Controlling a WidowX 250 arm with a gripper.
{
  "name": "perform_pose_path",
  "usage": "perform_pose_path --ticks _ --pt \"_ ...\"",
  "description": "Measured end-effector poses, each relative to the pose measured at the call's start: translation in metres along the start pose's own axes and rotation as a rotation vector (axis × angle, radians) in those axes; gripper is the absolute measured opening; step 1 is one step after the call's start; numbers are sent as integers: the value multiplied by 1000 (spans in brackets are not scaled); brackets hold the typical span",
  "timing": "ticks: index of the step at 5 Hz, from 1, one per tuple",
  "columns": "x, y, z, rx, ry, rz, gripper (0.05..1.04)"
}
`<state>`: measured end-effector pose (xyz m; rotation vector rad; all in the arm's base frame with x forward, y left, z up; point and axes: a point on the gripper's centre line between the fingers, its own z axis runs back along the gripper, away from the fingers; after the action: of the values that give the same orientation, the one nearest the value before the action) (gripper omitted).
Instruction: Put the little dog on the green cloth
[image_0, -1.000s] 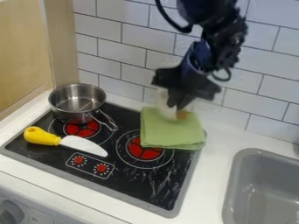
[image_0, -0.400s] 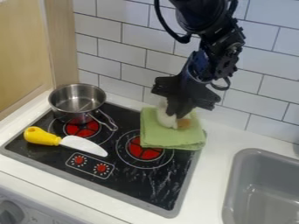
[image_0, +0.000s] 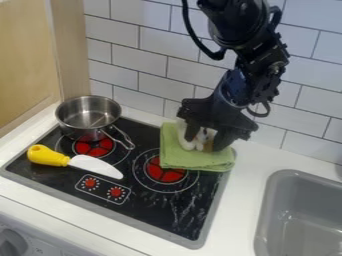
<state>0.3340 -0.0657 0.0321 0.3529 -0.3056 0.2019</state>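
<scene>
The stove (image_0: 153, 210) carries a pot (image_0: 83, 131), knife (image_0: 83, 162) and green cloth (image_0: 190, 160).

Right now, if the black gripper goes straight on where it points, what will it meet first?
Most likely the green cloth, just below the gripper; the little dog sits between its spread fingers. How much gap remains is unclear from this view.

Fingers spread, the gripper (image_0: 206, 143) straddles the little dog (image_0: 198, 143) on the green cloth (image_0: 194, 161).
</scene>
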Motion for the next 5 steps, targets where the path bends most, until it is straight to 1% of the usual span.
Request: perform_pose_path --ticks 1,2,4,5 --pt "-4 8 11 -8 -18 24 1023" --pt "-10 13 27 -22 -51 26 1006" --pt "-12 34 63 -66 -130 90 999" --pt "-8 35 71 -94 -160 63 999"
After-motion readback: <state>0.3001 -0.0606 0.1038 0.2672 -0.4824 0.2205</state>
